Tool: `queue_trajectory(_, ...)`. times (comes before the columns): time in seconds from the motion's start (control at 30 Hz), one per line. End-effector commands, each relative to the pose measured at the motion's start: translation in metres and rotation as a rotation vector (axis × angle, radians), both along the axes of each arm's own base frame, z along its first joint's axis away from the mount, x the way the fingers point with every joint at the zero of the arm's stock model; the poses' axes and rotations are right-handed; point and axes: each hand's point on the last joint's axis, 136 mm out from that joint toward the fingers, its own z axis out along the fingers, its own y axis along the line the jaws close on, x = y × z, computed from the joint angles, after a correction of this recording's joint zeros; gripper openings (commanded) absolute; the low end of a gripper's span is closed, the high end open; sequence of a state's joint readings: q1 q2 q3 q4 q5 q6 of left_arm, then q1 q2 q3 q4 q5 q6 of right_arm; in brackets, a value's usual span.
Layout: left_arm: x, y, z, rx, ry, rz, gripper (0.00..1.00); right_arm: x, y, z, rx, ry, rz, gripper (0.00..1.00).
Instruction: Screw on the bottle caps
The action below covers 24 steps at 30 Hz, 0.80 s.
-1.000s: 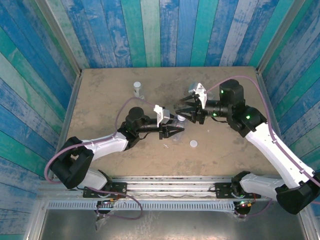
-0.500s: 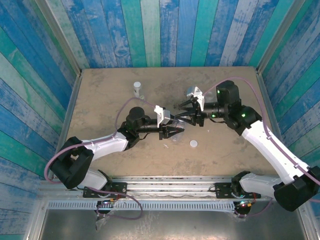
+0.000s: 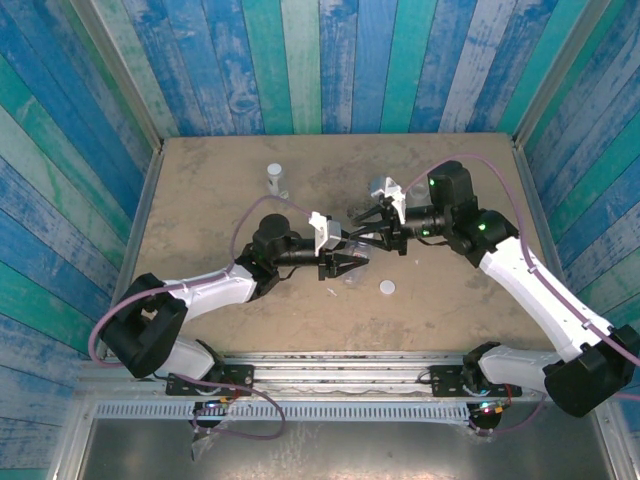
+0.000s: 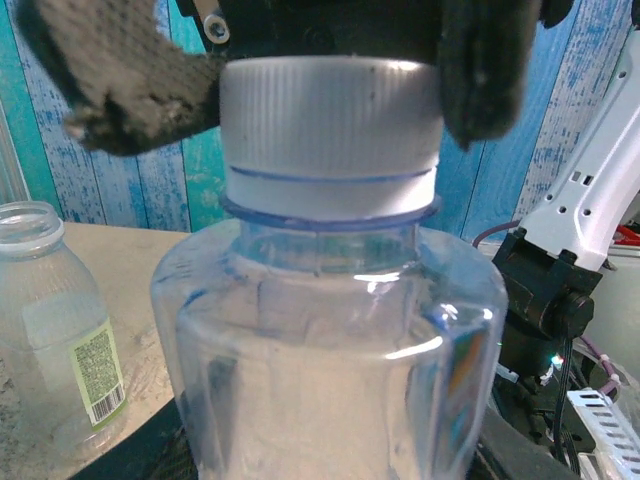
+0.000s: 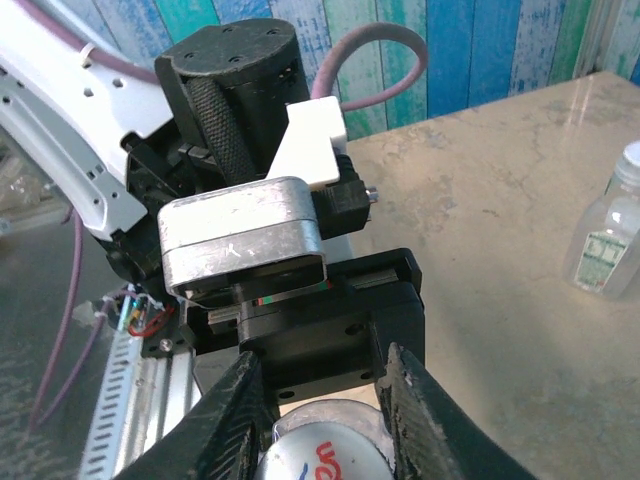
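Note:
A clear, nearly plain bottle point(image 4: 330, 350) stands upright with my left gripper point(image 3: 345, 257) shut on its body. Its ribbed white cap point(image 4: 330, 140) sits on the neck. My right gripper point(image 3: 368, 232) reaches in from the right and is shut on that cap point(image 5: 320, 455), with a finger point(image 4: 485, 70) pressed against each side. A second bottle point(image 4: 50, 320) with a green-yellow label stands open-necked just behind point(image 3: 380, 188). A third, capped bottle point(image 3: 272, 178) stands at the back left point(image 5: 610, 225). One loose cap point(image 3: 387, 288) lies on the table.
The tan table point(image 3: 200, 200) is boxed in by blue-green plank walls point(image 3: 320, 60) on three sides. Both arms meet over the table's middle, and the left gripper's body point(image 5: 300, 310) sits right under the right one's fingers.
The right wrist has turned on the cap and the right arm has shifted slightly back and left. The left arm and the held bottle have stayed put.

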State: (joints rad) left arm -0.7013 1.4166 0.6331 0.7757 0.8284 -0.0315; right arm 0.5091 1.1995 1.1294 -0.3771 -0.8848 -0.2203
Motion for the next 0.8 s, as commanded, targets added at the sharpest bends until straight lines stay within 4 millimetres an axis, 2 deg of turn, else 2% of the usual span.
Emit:
queue_trajectory(0.0, -0.001, 0.003, 0.024, -0.043, -0.056, 0.013, 0.47, -0.005, -0.001, -0.005, -0.005, 0.028, 0.023, 0.24)
queue_trajectory(0.27, 0.009, 0.003, 0.033, -0.065, -0.065, 0.068, 0.47, 0.000, -0.002, -0.011, -0.032, 0.052, -0.011, 0.21)
queue_trajectory(0.47, 0.050, 0.012, 0.045, -0.105, -0.098, 0.315, 0.46, 0.035, -0.009, -0.022, -0.072, 0.131, -0.278, 0.05)
queue_trajectory(0.6, 0.074, 0.014, 0.051, -0.102, -0.138, 0.425, 0.45, 0.050, -0.016, -0.033, -0.086, 0.107, -0.480, 0.02)
queue_trajectory(0.63, 0.080, 0.014, 0.051, -0.094, -0.144, 0.451, 0.45, 0.046, -0.010, -0.036, -0.093, 0.112, -0.492, 0.02)
queue_trajectory(0.77, 0.103, 0.019, 0.051, -0.081, -0.151, 0.569, 0.44, 0.050, -0.014, -0.047, -0.158, 0.084, -0.653, 0.02)
